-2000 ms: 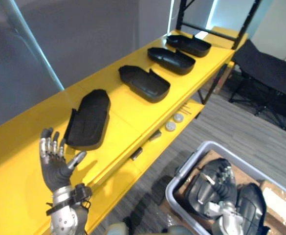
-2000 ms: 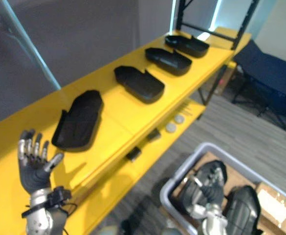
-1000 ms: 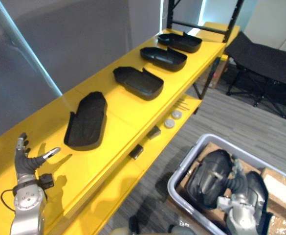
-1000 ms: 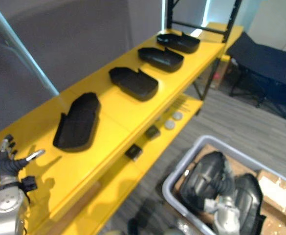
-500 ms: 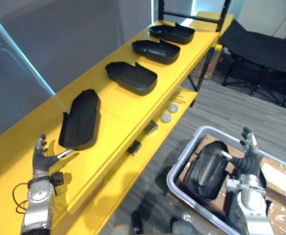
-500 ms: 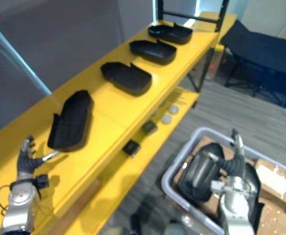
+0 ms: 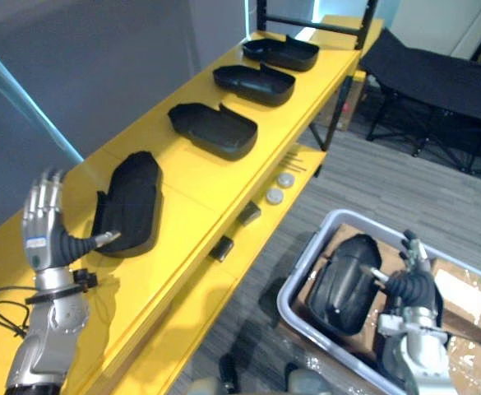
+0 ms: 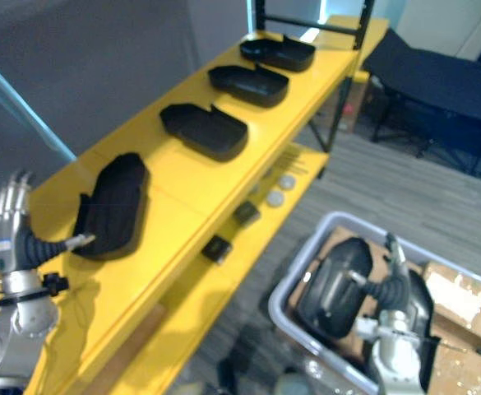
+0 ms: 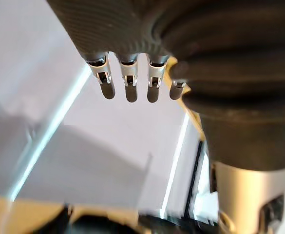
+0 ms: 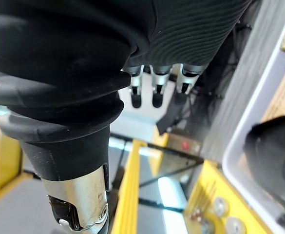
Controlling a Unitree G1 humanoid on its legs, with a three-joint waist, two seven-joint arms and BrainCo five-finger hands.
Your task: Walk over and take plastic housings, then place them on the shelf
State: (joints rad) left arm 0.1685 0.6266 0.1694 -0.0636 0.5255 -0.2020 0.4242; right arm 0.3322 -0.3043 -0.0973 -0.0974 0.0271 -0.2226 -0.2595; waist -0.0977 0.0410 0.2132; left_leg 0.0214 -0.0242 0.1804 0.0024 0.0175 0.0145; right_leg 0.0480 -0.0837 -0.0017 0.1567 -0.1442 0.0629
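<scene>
Silver left hand (image 7: 48,232), dark ribbed cover

Left hand (image 7: 46,232) held up, fingers straight; right hand (image 7: 409,286) upright, fingers relaxed.

Four housings (image 7: 129,203) lie in a row along the top of the shelf (image 7: 192,174), running away to its far end. On the floor (image 7: 372,185) to the right stands a bin (image 7: 304,262) holding further housings (image 7: 344,284).
</scene>
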